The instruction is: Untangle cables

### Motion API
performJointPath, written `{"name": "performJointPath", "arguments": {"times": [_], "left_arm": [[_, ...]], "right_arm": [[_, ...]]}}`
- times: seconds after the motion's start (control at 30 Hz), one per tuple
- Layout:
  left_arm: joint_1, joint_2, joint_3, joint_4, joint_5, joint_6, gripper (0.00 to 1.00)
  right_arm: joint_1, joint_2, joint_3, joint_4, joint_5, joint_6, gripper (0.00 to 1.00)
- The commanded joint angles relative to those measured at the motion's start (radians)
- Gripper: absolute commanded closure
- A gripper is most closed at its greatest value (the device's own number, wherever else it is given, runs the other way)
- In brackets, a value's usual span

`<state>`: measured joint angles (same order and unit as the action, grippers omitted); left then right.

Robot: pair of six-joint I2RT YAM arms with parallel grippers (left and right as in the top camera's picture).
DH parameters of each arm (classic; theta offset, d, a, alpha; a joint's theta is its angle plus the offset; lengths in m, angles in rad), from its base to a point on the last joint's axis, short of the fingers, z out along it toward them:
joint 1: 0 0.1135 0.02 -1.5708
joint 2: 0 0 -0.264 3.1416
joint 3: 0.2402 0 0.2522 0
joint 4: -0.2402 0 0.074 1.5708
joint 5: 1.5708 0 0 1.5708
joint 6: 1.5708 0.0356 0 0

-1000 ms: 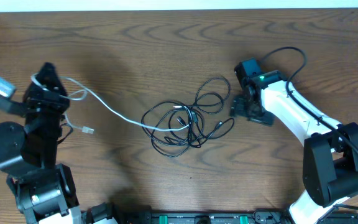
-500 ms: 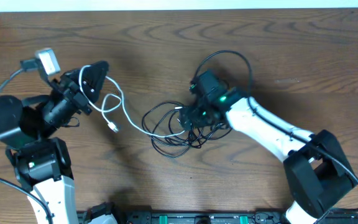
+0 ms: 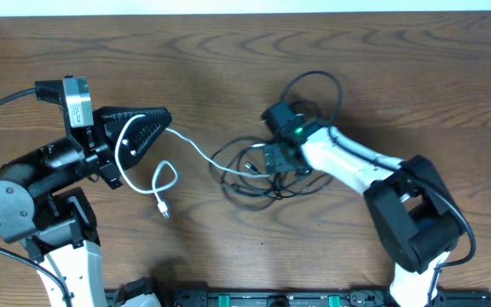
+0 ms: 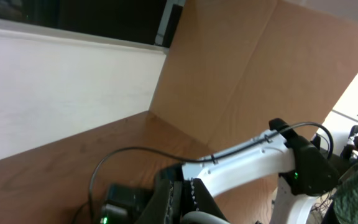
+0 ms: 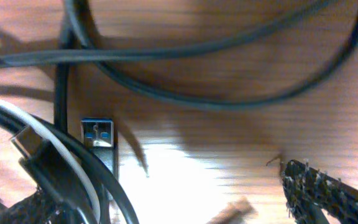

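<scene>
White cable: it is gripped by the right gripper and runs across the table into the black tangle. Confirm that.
Not right. The overhead view shows the white cable gripped by the left gripper, not the right one. The right gripper hangs open over the black tangle. The rest holds: the white cable runs across the table into that tangle.

**Cords knotted at mid-surface**

A bunch of thin black cables (image 3: 258, 186) lies looped and crossed over one another near the middle of the wooden surface (image 3: 228, 68). One white cable (image 3: 196, 150) threads out of the bunch and runs left, curls into a small loop and ends in a white plug (image 3: 164, 211), well apart from the tangle. The right wrist view shows a black connector with a blue insert (image 5: 98, 137) lying flat among the dark strands.
</scene>
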<state>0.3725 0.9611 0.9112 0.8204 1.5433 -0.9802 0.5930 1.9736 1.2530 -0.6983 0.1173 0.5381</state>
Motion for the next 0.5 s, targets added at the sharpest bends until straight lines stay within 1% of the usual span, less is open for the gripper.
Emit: {"name": "performJointPath", "arguments": {"times": [0.0, 0.13, 0.2, 0.27, 0.37, 0.43, 0.47], "left_arm": [[0.006, -0.001, 0.023, 0.016, -0.014, -0.061, 0.92], [0.029, 0.02, 0.023, 0.016, -0.038, -0.061, 0.92], [0.053, 0.042, 0.023, 0.015, -0.037, -0.061, 0.92], [0.068, 0.061, 0.023, 0.003, -0.037, -0.061, 0.92], [0.082, 0.096, 0.023, -0.008, -0.037, -0.061, 0.92], [0.083, 0.121, 0.023, -0.007, -0.037, -0.061, 0.92], [0.083, 0.135, 0.023, -0.007, -0.037, -0.061, 0.92]], "right_arm": [[-0.107, 0.043, -0.027, -0.08, 0.18, 0.049, 0.01], [-0.213, 0.015, -0.027, -0.155, 0.247, 0.05, 0.01], [-0.288, -0.018, -0.027, -0.178, 0.241, 0.049, 0.01], [-0.336, -0.057, -0.027, -0.179, 0.176, 0.012, 0.01], [-0.387, -0.14, -0.027, -0.164, 0.04, -0.086, 0.02], [-0.406, -0.2, -0.027, -0.153, -0.026, -0.139, 0.07], [-0.414, -0.239, -0.027, -0.148, -0.062, -0.163, 0.07]]}}
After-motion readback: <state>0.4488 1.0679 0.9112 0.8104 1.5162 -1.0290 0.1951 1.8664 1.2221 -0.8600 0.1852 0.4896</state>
